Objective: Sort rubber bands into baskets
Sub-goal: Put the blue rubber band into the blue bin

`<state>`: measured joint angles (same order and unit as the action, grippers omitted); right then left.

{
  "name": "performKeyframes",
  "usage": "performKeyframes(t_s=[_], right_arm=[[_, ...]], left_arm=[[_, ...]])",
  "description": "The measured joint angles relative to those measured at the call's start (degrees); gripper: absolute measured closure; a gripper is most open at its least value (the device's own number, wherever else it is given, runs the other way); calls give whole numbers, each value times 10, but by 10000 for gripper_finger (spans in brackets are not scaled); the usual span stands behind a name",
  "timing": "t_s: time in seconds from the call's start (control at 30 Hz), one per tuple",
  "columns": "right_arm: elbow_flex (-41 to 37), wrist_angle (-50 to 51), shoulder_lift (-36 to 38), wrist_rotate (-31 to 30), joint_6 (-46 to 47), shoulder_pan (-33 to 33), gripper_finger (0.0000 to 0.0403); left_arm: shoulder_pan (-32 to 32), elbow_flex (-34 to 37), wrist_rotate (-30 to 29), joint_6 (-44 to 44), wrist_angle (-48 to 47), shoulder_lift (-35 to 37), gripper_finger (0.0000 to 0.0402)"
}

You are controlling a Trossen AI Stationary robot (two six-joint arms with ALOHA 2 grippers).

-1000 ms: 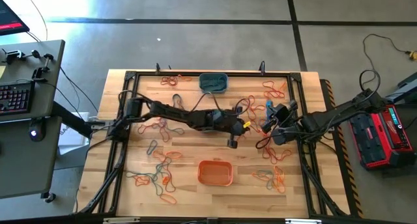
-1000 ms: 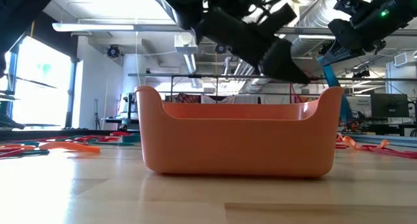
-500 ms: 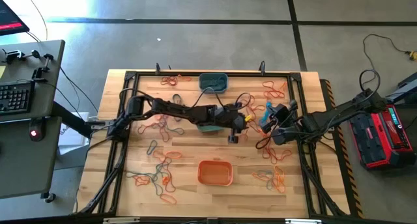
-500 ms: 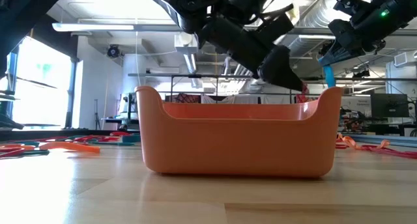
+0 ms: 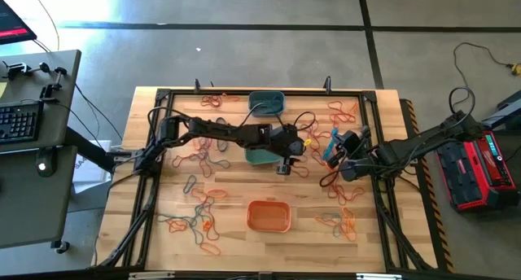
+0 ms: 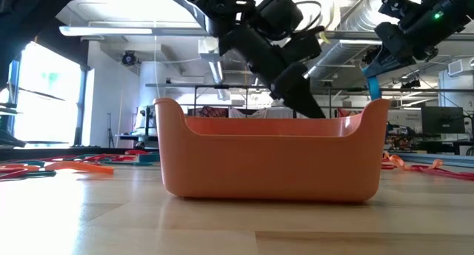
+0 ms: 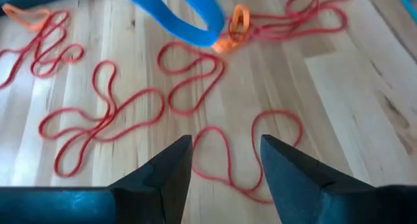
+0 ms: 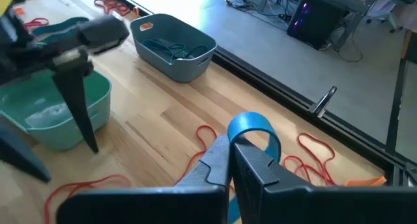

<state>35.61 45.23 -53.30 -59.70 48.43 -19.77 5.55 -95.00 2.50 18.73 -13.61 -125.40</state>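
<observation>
My left gripper (image 7: 225, 155) is open and slants down over a red rubber band (image 7: 218, 155) that lies flat on the wood, just right of the teal-green basket (image 5: 259, 156). In the high view this gripper (image 5: 284, 168) is at the table's middle. My right gripper (image 8: 229, 155) is shut on a blue rubber band (image 8: 255, 129), above the table's right part (image 5: 330, 154). The grey-blue basket (image 5: 266, 102) stands at the far edge. The orange basket (image 5: 269, 216) stands near the front. Orange, red and teal rubber bands (image 5: 195, 219) lie scattered. My right gripper pinches the blue band's lower part (image 8: 240, 138) between its two fingers, and the wide loop stands out past the fingertips. The band is lifted clear of the table. In the low view it hangs below the gripper (image 6: 372, 83).
A black frame rail (image 5: 155, 174) runs around the tabletop, and black cables (image 5: 326, 178) loop near the right arm. Red bands (image 7: 98, 120) cover the wood ahead of the left gripper. More bands (image 5: 342, 111) lie at the far right and at the near right (image 5: 342, 223).
My left gripper has gone toward the table's far left, from right of the orange basket's far side to beside the teal-green basket. It has tipped more steeply down. The arm's swing has uncovered the teal-green basket.
</observation>
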Motion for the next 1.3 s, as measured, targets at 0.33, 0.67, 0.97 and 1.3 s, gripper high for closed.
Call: performKeyframes(t_s=[0.33,0.67,0.97,1.3], right_arm=[[0,0,0,4,0,0,403],[0,-14,-6,26,-27,40,403],[0,-230,-46,93,-232,139,403],[0,-451,-93,258,-390,266,403]], left_arm=[[1,1,17,-9,54,19,324],[5,136,23,-57,280,65,397],[5,312,-6,-76,395,183,401],[16,487,-44,-106,494,313,401]])
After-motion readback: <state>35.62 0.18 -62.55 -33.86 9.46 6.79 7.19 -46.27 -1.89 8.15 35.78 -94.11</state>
